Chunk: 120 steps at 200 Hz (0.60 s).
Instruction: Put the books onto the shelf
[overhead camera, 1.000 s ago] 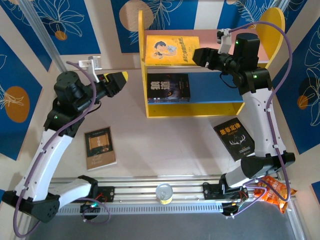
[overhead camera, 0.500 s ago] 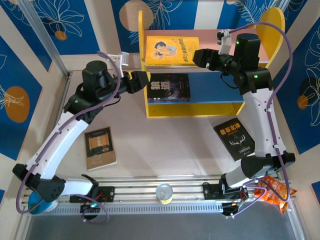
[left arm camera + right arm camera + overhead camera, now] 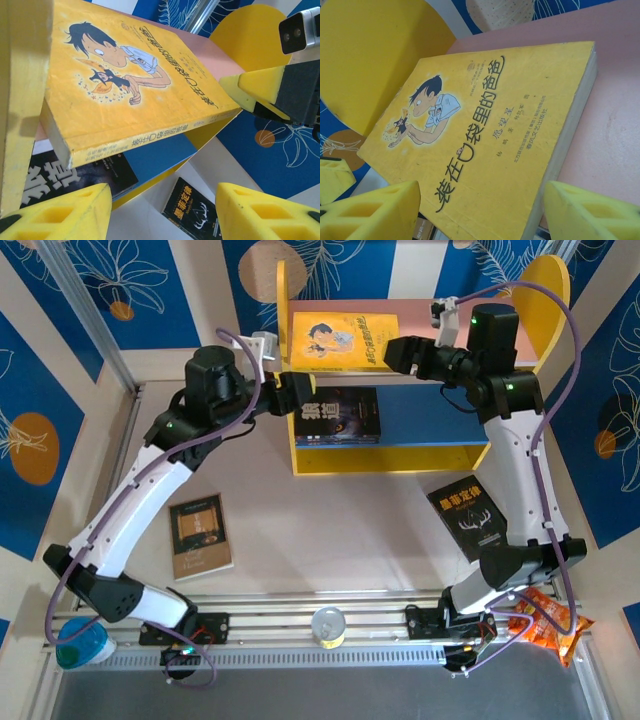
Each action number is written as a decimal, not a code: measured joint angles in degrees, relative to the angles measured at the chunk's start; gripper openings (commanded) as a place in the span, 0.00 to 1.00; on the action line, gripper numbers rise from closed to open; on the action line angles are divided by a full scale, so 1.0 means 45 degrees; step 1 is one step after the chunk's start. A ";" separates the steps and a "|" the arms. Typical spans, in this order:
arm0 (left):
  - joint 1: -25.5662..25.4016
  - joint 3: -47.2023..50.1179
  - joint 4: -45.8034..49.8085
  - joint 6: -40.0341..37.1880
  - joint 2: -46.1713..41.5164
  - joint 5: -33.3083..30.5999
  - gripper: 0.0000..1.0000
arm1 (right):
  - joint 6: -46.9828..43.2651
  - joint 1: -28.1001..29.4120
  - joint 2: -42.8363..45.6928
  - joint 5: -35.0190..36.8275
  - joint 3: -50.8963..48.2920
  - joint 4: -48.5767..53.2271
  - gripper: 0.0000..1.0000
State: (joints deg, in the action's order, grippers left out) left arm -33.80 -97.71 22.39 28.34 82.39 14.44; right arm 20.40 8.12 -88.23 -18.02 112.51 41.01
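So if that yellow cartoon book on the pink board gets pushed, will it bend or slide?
The yellow book looks like a thin paperback, so it would probably flex if lifted by one edge. Lying flat on the pink board, it should slide rather than tip. It seems to overhang the front edge, so a tug might drop it.

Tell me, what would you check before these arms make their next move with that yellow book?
1. Left end effector open and empty: ok.
2. Right end effector open and empty: ok.
3. Yellow book fully on the pink board: not ok, its near edge overhangs.
4. Black book in the lower tier: ok.
5. Table cleared of books: not ok, tan book and second black book lie there.
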 measured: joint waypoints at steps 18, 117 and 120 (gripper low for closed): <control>-0.0024 -0.0126 0.0029 -0.0078 0.0141 -0.0034 0.57 | 0.0005 -0.0005 -0.0029 -0.0078 0.0131 0.0049 0.66; -0.0029 -0.1005 0.0476 -0.0423 0.0714 -0.0481 0.57 | 0.0010 0.0000 -0.0355 -0.0389 0.0427 0.0117 0.66; -0.0029 -0.1020 0.0486 -0.0427 0.0729 -0.0486 0.57 | 0.0010 0.0005 -0.0359 -0.0389 0.0427 0.0112 0.66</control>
State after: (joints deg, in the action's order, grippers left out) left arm -33.93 -102.30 24.58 26.41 85.67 12.25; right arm 20.45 8.14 -89.84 -19.77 114.43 41.52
